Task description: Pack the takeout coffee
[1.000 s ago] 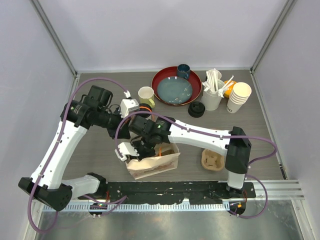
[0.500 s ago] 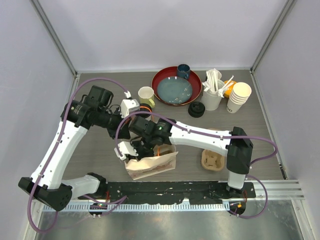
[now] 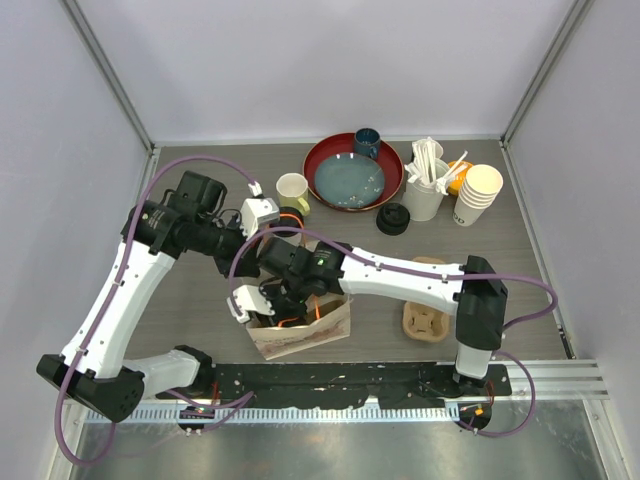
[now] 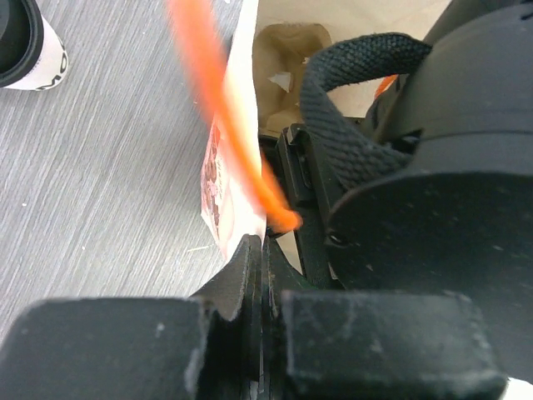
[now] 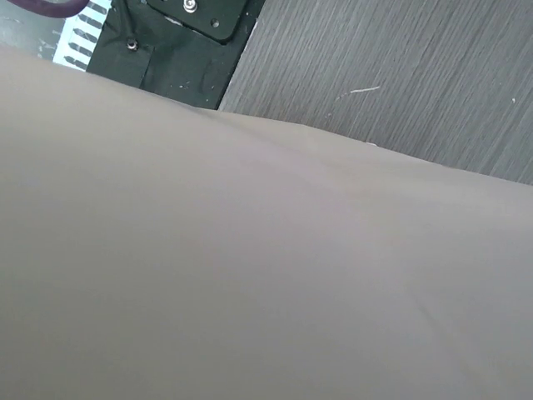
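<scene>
A brown paper bag (image 3: 310, 330) with orange handles (image 4: 218, 108) stands at the table's near edge. My left gripper (image 4: 265, 250) is shut on its rim; in the top view it (image 3: 282, 233) lies mostly under the right arm. My right gripper (image 3: 288, 300) reaches down into the bag's mouth with its fingers hidden. The right wrist view shows mostly the bag's paper wall (image 5: 266, 250). One cream cup with a black lid (image 3: 392, 218) stands at the back by the red plate and also shows in the left wrist view (image 4: 23, 46). The second cup is hidden.
A cardboard cup carrier (image 3: 425, 320) lies right of the bag. At the back are a red plate (image 3: 322, 157) holding a blue plate, a dark blue cup (image 3: 367, 142), a pale yellow mug (image 3: 292, 188), a white cup of stirrers (image 3: 425, 190) and a paper cup stack (image 3: 478, 193).
My right gripper has opened partway in the bag. The bag has shifted slightly left and its mouth stands more open. The left arm has held still.
</scene>
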Controlling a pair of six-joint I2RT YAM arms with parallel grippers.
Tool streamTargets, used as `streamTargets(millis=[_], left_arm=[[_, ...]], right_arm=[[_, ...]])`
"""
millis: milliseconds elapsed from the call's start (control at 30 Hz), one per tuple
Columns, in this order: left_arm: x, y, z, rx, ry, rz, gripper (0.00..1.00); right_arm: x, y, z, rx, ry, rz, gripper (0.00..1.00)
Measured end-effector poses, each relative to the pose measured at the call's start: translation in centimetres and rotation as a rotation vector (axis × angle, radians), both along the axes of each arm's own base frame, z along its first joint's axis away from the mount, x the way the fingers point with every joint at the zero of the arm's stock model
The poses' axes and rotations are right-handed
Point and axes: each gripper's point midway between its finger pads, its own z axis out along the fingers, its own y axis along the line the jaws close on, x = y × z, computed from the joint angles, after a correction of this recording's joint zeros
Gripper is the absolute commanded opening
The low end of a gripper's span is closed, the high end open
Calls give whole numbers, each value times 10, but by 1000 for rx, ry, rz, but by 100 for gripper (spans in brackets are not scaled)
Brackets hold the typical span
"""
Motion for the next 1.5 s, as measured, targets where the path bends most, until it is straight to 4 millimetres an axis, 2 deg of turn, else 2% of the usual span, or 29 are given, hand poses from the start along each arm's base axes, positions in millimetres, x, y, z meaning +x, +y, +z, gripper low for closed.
streamTargets(millis=[267,433,600,633,800,1133,1500], left_arm=[[2,1,-1,8,-7,6,0],[1,2,-1,16,-7,8,0],[2,3,-2,21,-8,12,0],[2,3,-2,22,-8,12,0],[2,3,-2,24,-8,13,0],[3,4,-2,30,-12,16,0],[3,5,-2,36,-20,20,0]], right_arm=[[8,-2,11,11,-63,-41,56],[15,-1,36,77,-115,-68,62],[20,0,70,179,-166,-95,70],[21,-1,76,200,-177,-100,78],[24,-4,94,258,-204,-130,79],[29,4,102,303,-190,-193,79],[38,4,103,305,-128,-381,77]])
